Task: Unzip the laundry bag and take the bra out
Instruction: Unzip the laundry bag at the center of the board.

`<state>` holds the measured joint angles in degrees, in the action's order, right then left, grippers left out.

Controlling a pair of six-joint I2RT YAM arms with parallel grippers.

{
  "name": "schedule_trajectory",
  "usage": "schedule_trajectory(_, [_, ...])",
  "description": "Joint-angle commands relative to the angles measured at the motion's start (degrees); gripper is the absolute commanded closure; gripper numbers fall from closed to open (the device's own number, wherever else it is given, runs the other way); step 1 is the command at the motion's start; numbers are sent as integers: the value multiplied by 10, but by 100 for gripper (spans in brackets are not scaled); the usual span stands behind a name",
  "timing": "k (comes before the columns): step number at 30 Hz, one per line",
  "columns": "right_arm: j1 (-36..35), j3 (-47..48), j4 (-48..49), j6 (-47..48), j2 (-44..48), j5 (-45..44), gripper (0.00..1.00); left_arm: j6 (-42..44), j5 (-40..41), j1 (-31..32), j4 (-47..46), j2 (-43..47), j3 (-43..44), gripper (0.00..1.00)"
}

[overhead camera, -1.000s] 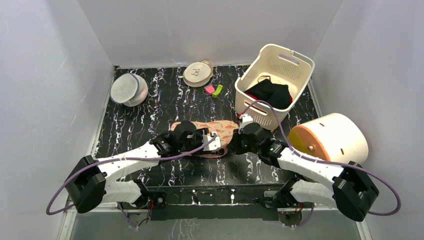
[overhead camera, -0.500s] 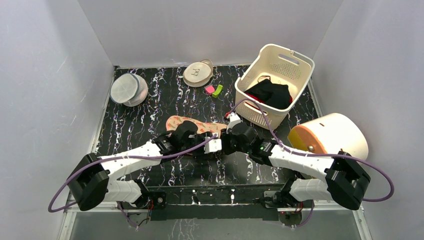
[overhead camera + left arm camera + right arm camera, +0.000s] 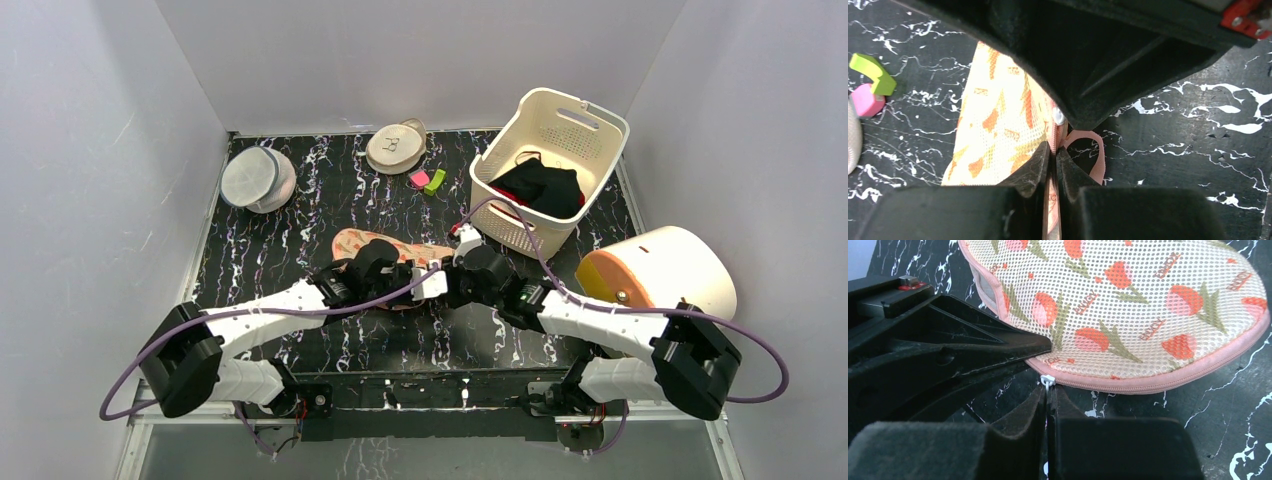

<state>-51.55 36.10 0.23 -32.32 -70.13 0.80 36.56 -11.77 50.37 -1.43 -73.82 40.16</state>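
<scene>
The laundry bag, beige-pink mesh with red tulip prints and pink trim, lies flat mid-table, partly under both wrists. My left gripper is shut on the bag's pink zipper edge, beside the pink loop. My right gripper faces it from the right. In the right wrist view its fingertips pinch the small white zipper pull at the trim of the bag. The two grippers nearly touch. The bra is hidden.
A white basket with black clothes stands at the back right, and a white drum lies on its side at the right. At the back are a grey-white domed pouch, a beige disc pouch, and pink and green clips.
My left gripper has shut on the bag's edge. The right gripper moved left with the zipper pull, and the bag's right end shifted and turned leftward.
</scene>
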Motion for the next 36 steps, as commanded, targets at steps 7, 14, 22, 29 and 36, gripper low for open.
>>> schedule_trajectory(7, [53,7,-22,26,57,-33,100,23,87,-3,-37,85,-38,100])
schedule_trajectory(14, [128,15,-46,49,47,19,100,27,106,-3,-40,86,-44,100])
schedule_trajectory(22, [76,26,-4,22,11,51,100,18,44,-3,0,55,-13,56])
schedule_trajectory(29, [50,49,56,-19,-18,64,100,-48,-60,7,-54,89,-25,26])
schedule_trajectory(36, [35,39,70,-27,-18,61,100,-37,14,8,-47,49,-10,32])
